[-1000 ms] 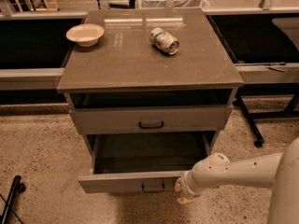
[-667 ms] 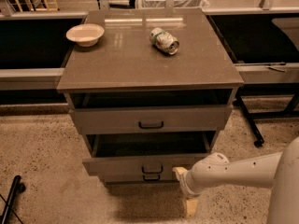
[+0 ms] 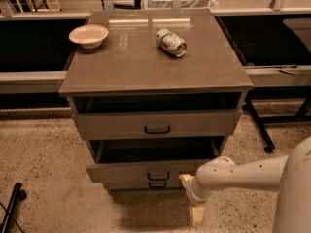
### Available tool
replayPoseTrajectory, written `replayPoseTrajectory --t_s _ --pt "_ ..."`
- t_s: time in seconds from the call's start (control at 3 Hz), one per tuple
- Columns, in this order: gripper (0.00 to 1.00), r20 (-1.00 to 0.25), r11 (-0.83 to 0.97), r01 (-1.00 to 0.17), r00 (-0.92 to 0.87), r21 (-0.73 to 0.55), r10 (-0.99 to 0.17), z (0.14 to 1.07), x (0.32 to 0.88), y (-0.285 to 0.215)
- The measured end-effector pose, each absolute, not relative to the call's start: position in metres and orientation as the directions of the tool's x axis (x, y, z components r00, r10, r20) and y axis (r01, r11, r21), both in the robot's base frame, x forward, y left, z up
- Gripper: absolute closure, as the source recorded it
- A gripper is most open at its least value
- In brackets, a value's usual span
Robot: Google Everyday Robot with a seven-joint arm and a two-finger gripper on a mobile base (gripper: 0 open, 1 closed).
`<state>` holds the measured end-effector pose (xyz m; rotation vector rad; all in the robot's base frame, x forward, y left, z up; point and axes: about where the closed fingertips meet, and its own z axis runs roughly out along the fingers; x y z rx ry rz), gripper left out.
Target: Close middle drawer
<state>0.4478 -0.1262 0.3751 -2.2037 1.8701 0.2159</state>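
The middle drawer point(image 3: 131, 170) of the grey cabinet point(image 3: 146, 67) stands partly open, its front panel a short way out and its dark inside showing above. Its small dark handle point(image 3: 158, 176) is centred on the front. My gripper point(image 3: 191, 198) is low at the drawer's right front corner, on the end of my white arm point(image 3: 243, 174). It is open and empty. One cream fingertip point(image 3: 184, 180) is against the drawer front's right end. The other fingertip point(image 3: 197, 215) points down toward the floor.
The top drawer point(image 3: 155, 124) is slightly open. The bottom drawer's handle point(image 3: 156, 184) shows just under the middle one. A white bowl point(image 3: 88, 35) and a lying can point(image 3: 171, 42) sit on the cabinet top. Black table legs point(image 3: 260, 130) stand on the right, a black stand point(image 3: 12, 205) on the left.
The middle drawer has slid in a long way, from far out to only a short way out. My gripper has stayed in about the same place and opened wider.
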Motion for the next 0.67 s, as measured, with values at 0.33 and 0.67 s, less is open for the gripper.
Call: replayPoseTrajectory --t_s 0.33,0.67 --pt "0.0 -0.287 -0.148 -0.987 0.161 -0.066 -0.944 0.374 0.465 -0.123" --pt "0.18 -0.309 -0.122 -0.989 0.141 -0.079 -0.941 0.376 0.492 -0.126"
